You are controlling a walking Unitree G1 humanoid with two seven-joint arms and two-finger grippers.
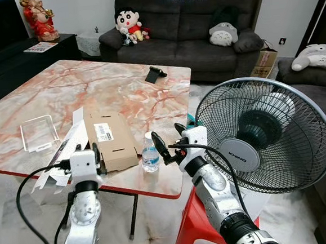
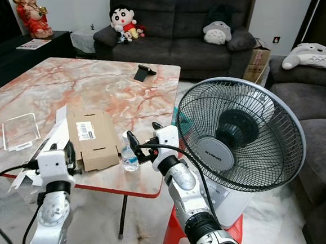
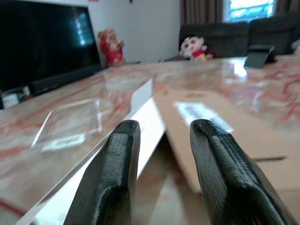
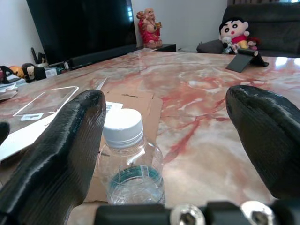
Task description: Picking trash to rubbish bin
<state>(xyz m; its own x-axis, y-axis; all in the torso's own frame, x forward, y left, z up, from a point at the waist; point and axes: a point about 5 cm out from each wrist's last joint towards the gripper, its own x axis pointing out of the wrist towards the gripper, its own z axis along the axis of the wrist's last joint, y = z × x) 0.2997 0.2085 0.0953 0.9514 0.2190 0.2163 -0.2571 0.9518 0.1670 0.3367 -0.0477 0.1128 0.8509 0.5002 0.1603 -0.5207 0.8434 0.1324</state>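
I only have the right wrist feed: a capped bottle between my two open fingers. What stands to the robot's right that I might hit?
Observer: A large pedestal fan stands close beside the right gripper.
Operator: Where is the left gripper?
Observer: The left gripper is low at the table's near edge, fingers open, aimed between a white sheet and a flat cardboard box.
Operator: Is the bottle upright?
Observer: Yes, the plastic bottle stands upright near the table edge, beside the box.
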